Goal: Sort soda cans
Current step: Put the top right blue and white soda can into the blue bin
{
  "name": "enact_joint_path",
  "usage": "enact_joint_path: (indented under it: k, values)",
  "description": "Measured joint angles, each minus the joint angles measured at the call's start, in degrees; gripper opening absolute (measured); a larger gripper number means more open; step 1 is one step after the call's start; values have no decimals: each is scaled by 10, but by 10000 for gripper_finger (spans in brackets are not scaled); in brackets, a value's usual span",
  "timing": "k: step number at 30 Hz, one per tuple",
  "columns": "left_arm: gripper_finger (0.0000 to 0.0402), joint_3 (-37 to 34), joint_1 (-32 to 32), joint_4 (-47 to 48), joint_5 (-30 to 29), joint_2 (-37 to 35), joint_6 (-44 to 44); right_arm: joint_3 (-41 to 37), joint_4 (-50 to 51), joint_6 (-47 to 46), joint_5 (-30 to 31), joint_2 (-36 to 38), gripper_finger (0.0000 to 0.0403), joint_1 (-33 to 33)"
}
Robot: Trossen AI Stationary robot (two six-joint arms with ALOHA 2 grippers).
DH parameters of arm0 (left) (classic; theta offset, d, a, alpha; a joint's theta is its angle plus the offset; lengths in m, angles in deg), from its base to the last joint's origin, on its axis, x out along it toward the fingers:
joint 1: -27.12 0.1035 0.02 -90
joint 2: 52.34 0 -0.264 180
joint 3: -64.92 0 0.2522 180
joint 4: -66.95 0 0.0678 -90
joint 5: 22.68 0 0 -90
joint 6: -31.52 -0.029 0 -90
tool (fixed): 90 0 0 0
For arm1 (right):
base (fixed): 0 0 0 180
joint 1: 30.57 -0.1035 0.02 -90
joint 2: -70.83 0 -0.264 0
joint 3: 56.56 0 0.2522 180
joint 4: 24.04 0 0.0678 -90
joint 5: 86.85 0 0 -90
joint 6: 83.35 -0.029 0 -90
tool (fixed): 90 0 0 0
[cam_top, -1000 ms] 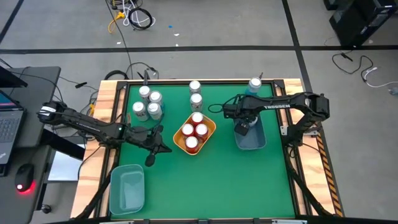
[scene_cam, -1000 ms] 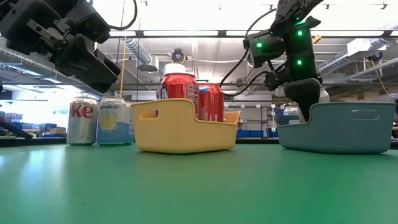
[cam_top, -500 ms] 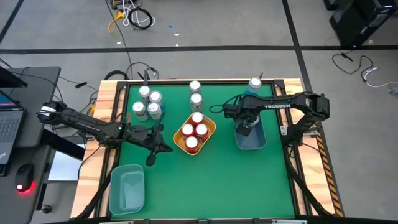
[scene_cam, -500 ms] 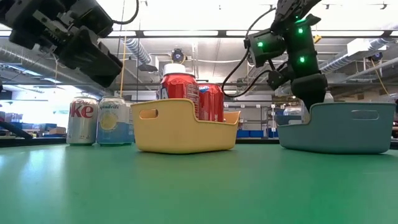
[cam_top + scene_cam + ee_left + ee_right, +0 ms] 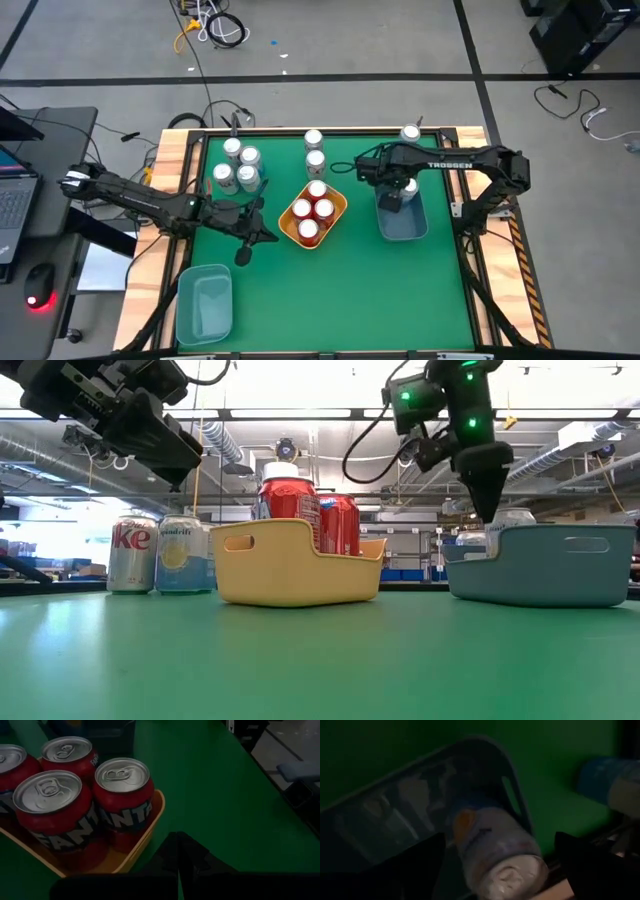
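Note:
Red soda cans (image 5: pixel 122 795) stand in the yellow bin (image 5: pixel 335 212) at mid-table. Several silver-grey cans (image 5: pixel 240 166) stand at the far left, two more (image 5: pixel 315 150) behind the yellow bin, and a light blue can (image 5: pixel 410 133) at the far edge. Another light blue can (image 5: pixel 492 845) stands in the blue-grey bin (image 5: pixel 404 226) on the right. My right gripper (image 5: pixel 396 198) hangs open just above this can, one finger on either side, pointing down. My left gripper (image 5: pixel 250 232) is shut and empty, in the air left of the yellow bin.
A pale teal bin (image 5: pixel 205 303) sits at the near left corner. The wooden table frame (image 5: pixel 172 170) rims the green mat. Open green surface lies along the near half of the table. A laptop and a mouse sit on a side desk to the left.
My right gripper has risen out of the blue-grey bin and rolled its wrist, leaving the light blue can standing in the bin. My left gripper has gone up a little, still shut.

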Motion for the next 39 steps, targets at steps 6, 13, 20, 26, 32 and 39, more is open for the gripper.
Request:
enact_joint_path:
  k: [6, 13, 20, 26, 32, 39]
  values:
    - [0, 0, 0, -1, 0, -12, -16, 0, 56, 33, 34, 0, 349, -11]
    - [0, 0, 28, 4, -7, -64, -22, 0, 73, 17, 85, 43, 237, -1]
    - [0, 0, 72, 27, -7, -117, -30, 0, -15, -7, 54, 133, 150, 38]
    - [0, 0, 92, 31, -7, -121, -35, 0, -91, -33, 125, 165, 173, 78]
    - [0, 0, 121, 44, 4, -121, -19, 0, -145, 2, 44, 139, 235, 194]
    - [0, 0, 140, 56, 28, -121, -19, 0, -179, 38, 7, 83, 278, 302]
